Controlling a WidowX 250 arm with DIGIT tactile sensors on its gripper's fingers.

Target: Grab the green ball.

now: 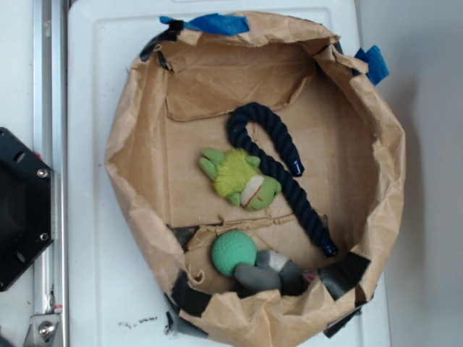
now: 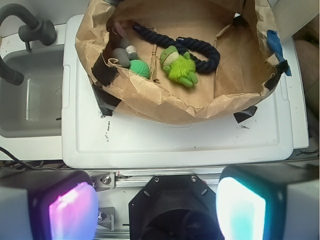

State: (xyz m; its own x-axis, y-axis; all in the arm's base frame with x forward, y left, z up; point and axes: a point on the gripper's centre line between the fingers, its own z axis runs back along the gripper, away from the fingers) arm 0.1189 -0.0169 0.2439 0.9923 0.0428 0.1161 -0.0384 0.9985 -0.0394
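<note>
Crumpled brown paper walls point(image 1: 137, 144) ringed a shallow, roughly round enclosure, patched with black and blue tape, that sat on a white plastic bench point(image 1: 94, 303). Inside, the small teal-green dimpled ball point(image 1: 234, 253) lay near the paper rim, touching a grey stuffed lump point(image 1: 264, 275) that was pressed into the wall beside a strip of black tape. Bare cardboard floor lay open on the ball's other sides. A fuzzy lime-green plush animal point(image 1: 239, 179) rested at the middle, well apart from the ball, and a dark navy twisted rope point(image 1: 286, 181) curved around it and ran toward the far wall.

In the wrist view the gripper point(image 2: 157, 210) hung outside the enclosure, back over the bench's near edge and above the black base, looking down on the paper rim. Its two fingers point(image 2: 240, 210) stood wide apart with nothing between them, one pad glowing pink and the other teal. A grey sink point(image 2: 30, 95) lay beside the bench.
</note>
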